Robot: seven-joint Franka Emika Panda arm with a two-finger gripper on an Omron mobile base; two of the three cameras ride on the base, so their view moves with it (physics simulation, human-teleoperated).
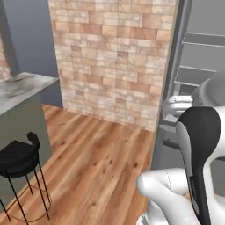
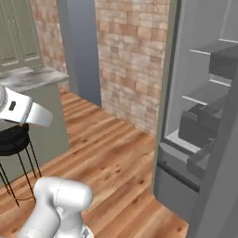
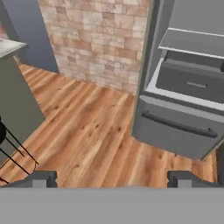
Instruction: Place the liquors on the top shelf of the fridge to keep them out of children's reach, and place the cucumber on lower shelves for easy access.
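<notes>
Counter [image 1: 22, 90] with a black stool [image 1: 19, 154] at its front edge stands at the left, then the brick wall [image 2: 130, 60], then the open fridge [image 3: 175, 131] at the right. Gripper [image 3: 111, 179] has its fingers wide apart and holds nothing – it looks down at the wood floor [image 3: 96, 135] before the fridge. I judge the robot is between steps, facing the fridge with free hand; next it must find a bottle or the cucumber. Shelves [image 3: 192, 43] and the boxy drawer [image 3: 190, 81] look bare. Liquors and cucumber I cannot find – the top shelf is cut off.
</notes>
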